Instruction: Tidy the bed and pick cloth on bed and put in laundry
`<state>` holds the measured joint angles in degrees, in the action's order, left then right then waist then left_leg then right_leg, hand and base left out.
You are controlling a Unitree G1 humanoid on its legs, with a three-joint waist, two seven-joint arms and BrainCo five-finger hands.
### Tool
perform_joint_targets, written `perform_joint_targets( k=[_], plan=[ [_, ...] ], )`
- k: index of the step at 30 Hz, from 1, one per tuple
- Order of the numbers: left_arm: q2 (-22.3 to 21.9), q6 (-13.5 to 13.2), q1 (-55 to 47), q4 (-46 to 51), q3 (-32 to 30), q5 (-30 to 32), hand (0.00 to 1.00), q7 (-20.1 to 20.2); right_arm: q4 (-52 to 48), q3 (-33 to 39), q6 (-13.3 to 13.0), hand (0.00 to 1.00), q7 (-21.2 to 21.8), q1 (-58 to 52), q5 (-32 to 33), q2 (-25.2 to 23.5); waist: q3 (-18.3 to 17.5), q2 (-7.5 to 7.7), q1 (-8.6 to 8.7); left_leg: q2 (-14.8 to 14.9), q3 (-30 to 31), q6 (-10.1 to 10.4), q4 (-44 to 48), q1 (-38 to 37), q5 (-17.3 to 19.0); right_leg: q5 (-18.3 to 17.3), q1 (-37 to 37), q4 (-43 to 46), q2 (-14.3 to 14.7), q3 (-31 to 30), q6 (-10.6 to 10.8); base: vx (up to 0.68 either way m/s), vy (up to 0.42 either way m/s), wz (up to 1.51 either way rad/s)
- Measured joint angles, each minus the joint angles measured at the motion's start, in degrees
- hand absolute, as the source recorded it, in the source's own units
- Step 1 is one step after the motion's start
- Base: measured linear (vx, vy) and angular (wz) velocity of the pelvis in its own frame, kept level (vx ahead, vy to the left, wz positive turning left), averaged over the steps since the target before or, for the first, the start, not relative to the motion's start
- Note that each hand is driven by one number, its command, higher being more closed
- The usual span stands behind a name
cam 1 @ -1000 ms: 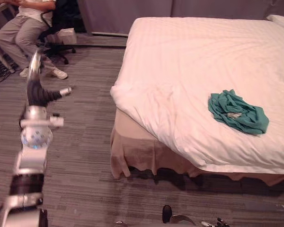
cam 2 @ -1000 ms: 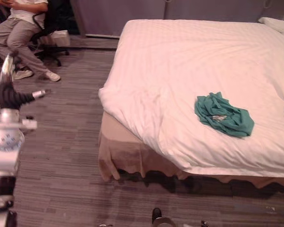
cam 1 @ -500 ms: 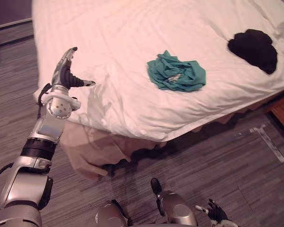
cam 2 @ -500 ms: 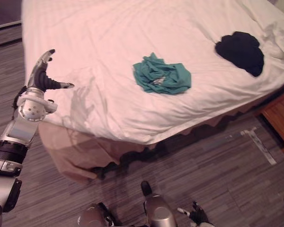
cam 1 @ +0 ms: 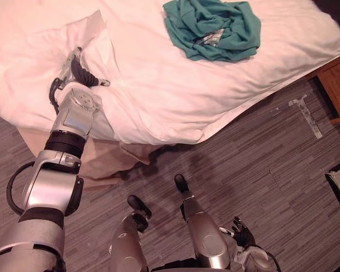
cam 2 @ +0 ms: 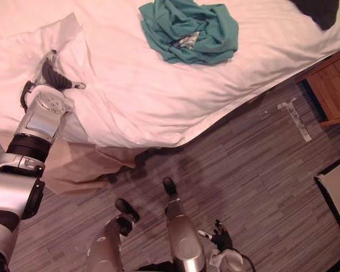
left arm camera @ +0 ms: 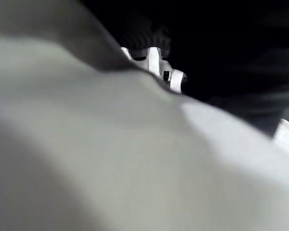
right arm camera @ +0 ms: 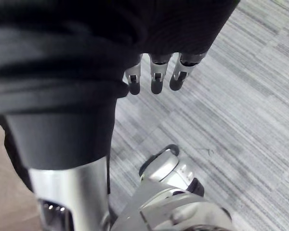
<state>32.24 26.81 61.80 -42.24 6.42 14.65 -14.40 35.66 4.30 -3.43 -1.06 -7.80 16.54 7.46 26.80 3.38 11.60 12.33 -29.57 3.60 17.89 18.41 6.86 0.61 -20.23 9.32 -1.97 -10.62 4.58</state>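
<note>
The teal cloth (cam 1: 212, 28) lies crumpled in a heap on the bed (cam 1: 175, 90), on top of the white duvet (cam 2: 158, 85) and near the edge that faces the robot. A black cloth (cam 2: 317, 8) lies further along the bed, well apart from the teal one and close to the corner by a wooden nightstand (cam 1: 337, 85).

The duvet's edge runs slantwise, drooping over the side of the bed. Under it, at the near corner, a beige bed skirt (cam 1: 105, 164) hangs to the floor (cam 1: 260, 170).

The left hand (cam 1: 78, 72) is at that corner, well apart from the teal cloth. Its fingers are straight against a raised fold of duvet (cam 1: 93, 34) and its thumb (cam 1: 102, 83) is spread to the side on the cover. In the left wrist view, white fabric lies right against the hand.

The right hand (right arm camera: 155, 79) hangs low over the grey striped floor with its fingers relaxed and apart, holding nothing.

Open floor stretches from the bed's edge towards the nightstand, marked by a strip of tape (cam 1: 303, 107).
</note>
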Motion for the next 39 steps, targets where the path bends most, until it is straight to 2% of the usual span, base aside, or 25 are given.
perform_joint_targets(
  k=[3,4,5,8,9,10,12,14,15,17,20,22,25,26,28,31,34,36,39],
  plan=[
    [0.0,-0.5,-2.5,0.4,-2.7,-3.2,1.0,0.0,-0.1,0.6,-0.1,0.0,-0.1,-0.1,3.0,0.6,0.2,-0.3,-0.57,0.0,0.3,0.4,-1.3,-2.0,-0.8,0.3,2.5,-1.6,0.0,0.8,-0.5,0.04,-0.042,0.1],
    [0.0,-2.1,-4.3,0.5,-4.3,-5.5,1.0,0.0,-0.3,1.6,0.0,0.0,0.0,-0.2,5.3,0.6,0.3,-0.52,-0.92,-0.1,0.4,0.6,-2.0,-3.4,-1.0,0.4,3.9,-2.2,0.0,0.9,-0.5,0.07,-0.034,0.04],
    [0.0,-5.2,-7.6,0.7,-6.2,-8.6,1.0,0.1,-1.3,3.1,-0.1,0.0,-0.1,-0.7,8.4,0.7,0.4,-0.96,-1.28,-0.3,0.4,1.0,-3.1,-5.4,-1.2,0.4,6.1,-3.2,0.0,1.2,-0.5,0.07,-0.027,0.04],
    [-0.2,-11.6,-18.6,5.9,-9.4,-12.2,1.0,0.3,-3.4,5.8,-0.2,0.0,-0.9,-2.1,10.4,1.5,0.3,-2.19,-1.6,-1.0,1.9,1.6,-5.8,-8.8,-2.0,0.2,10.2,-5.3,-0.2,2.8,-0.7,0.09,-0.027,0.18],
    [-0.5,-12.8,-21.4,7.4,-10.0,-12.6,1.0,0.6,-3.6,6.8,-0.3,0.0,-1.3,-2.6,10.4,1.5,0.1,-2.48,-1.77,-1.2,2.3,1.7,-6.1,-9.4,-2.2,0.2,11.1,-5.8,-0.2,3.5,-0.6,0.12,-0.039,0.35],
    [-1.5,-14.6,-27.3,10.4,-11.6,-12.7,0.0,1.0,-3.4,9.5,-0.3,0.0,-1.9,-3.3,10.4,1.6,-0.1,-3.07,-2.59,-1.3,3.1,2.1,-7.5,-11.1,-2.8,0.0,12.8,-6.0,-0.2,5.2,-0.5,0.1,-0.038,0.36],
    [-3.1,-15.7,-33.3,11.9,-13.2,-12.7,0.0,1.1,-3.4,13.2,-0.1,0.0,-2.4,-3.8,10.4,1.8,-0.7,-4.15,-3.27,-1.4,4.1,2.5,-8.9,-13.0,-3.1,-0.2,14.7,-6.0,-0.1,7.5,-0.1,0.1,-0.037,0.35],
    [-6.5,-16.2,-44.5,12.2,-14.7,-13.9,0.0,1.1,-2.4,19.0,0.3,0.0,-2.6,-4.7,10.4,3.9,-4.1,-6.45,-5.08,-2.0,5.9,3.0,-11.5,-16.1,-3.7,-0.9,17.7,-6.1,0.0,10.4,0.1,0.11,-0.026,0.4],
    [-7.2,-16.1,-47.1,12.2,-14.7,-14.1,0.0,1.1,-1.9,20.2,0.7,0.0,-2.7,-4.6,10.3,4.6,-5.2,-6.71,-5.48,-2.2,6.3,3.0,-12.1,-16.7,-3.8,-1.3,18.3,-6.2,-0.1,10.8,-0.2,0.08,-0.013,0.38],
    [-9.8,-15.2,-56.4,12.3,-15.7,-15.1,0.0,1.1,0.1,25.0,1.8,0.0,-4.9,-4.3,6.0,6.6,-9.4,-7.27,-7.04,-3.0,8.4,3.3,-13.8,-18.4,-4.2,-2.6,20.6,-6.6,-0.4,13.0,-0.4,0.11,-0.018,0.45],
    [-12.2,-13.0,-65.0,11.0,-19.6,-15.9,0.0,-0.2,2.6,30.8,2.6,0.0,-8.1,-3.1,3.3,9.0,-13.1,-7.05,-8.87,-3.6,10.0,3.5,-15.4,-19.9,-4.7,-3.8,22.8,-7.1,-0.8,15.0,-1.0,0.06,-0.025,0.39],
    [-13.0,-11.1,-71.2,5.1,-26.8,-16.0,0.0,-3.1,3.4,34.6,2.7,0.0,-9.8,-1.5,1.4,12.2,-15.1,-6.65,-9.6,-4.4,11.7,3.4,-17.6,-21.4,-5.8,-4.6,24.5,-7.5,-1.2,16.5,-1.1,0.01,-0.021,0.37],
    [-13.0,-11.2,-77.6,-3.6,-35.9,-19.4,0.0,-5.7,3.3,36.2,2.5,0.0,-10.2,2.1,1.3,17.4,-17.0,-6.16,-11.27,-5.5,12.3,3.1,-20.7,-22.7,-7.3,-5.1,24.6,-7.6,-1.7,17.0,-1.6,-0.03,0.002,0.18],
    [-13.3,-11.3,-79.7,-6.7,-38.7,-23.0,0.0,-5.6,2.5,35.8,2.4,1.0,-9.8,4.0,0.6,19.6,-17.6,-5.87,-11.35,-5.9,12.9,2.9,-21.6,-22.9,-7.9,-5.2,24.6,-7.8,-2.0,17.9,-1.6,-0.05,0.018,0.23],
    [-14.8,-11.5,-82.2,-9.9,-41.4,-26.2,0.0,-5.3,0.5,33.6,2.3,1.0,-8.4,7.8,-1.2,23.1,-18.2,-5.94,-11.68,-6.4,13.0,2.6,-23.0,-23.5,-8.7,-5.2,24.6,-7.8,-2.3,18.1,-1.6,-0.05,0.036,0.13],
    [-18.8,-11.8,-84.7,-11.5,-40.5,-26.3,0.0,-3.8,-8.1,23.9,2.7,1.0,-5.2,13.2,-6.1,27.3,-18.4,-5.63,-11.88,-7.1,13.7,2.2,-23.8,-23.3,-9.6,-5.0,24.6,-8.5,-2.9,18.6,-1.3,-0.07,0.044,0.09],
    [-22.2,-12.0,-84.3,-11.2,-35.2,-21.8,0.0,-0.3,-19.1,12.9,5.5,1.0,1.0,19.0,-8.4,28.6,-19.0,-4.85,-11.98,-7.4,14.6,1.9,-23.8,-22.7,-9.9,-4.9,24.6,-8.7,-3.2,19.4,-0.9,-0.05,0.025,0.13],
    [-22.7,-12.8,-83.5,-10.5,-31.9,-20.8,0.0,1.4,-22.5,7.0,6.3,1.0,4.9,22.4,-9.2,28.5,-19.4,-4.36,-12.3,-7.4,14.8,1.8,-23.8,-22.5,-10.0,-4.9,24.5,-8.7,-3.2,19.5,-0.9,-0.01,0.015,0.09],
    [-23.0,-14.2,-81.8,-10.1,-27.2,-20.1,0.0,2.8,-27.3,-5.8,8.1,1.0,13.8,30.5,-6.1,27.8,-19.1,-2.62,-13.34,-7.5,14.7,1.6,-23.8,-22.4,-10.3,-4.0,24.4,-8.9,-3.3,19.8,-1.3,0.02,0.007,-0.04]
  ],
)
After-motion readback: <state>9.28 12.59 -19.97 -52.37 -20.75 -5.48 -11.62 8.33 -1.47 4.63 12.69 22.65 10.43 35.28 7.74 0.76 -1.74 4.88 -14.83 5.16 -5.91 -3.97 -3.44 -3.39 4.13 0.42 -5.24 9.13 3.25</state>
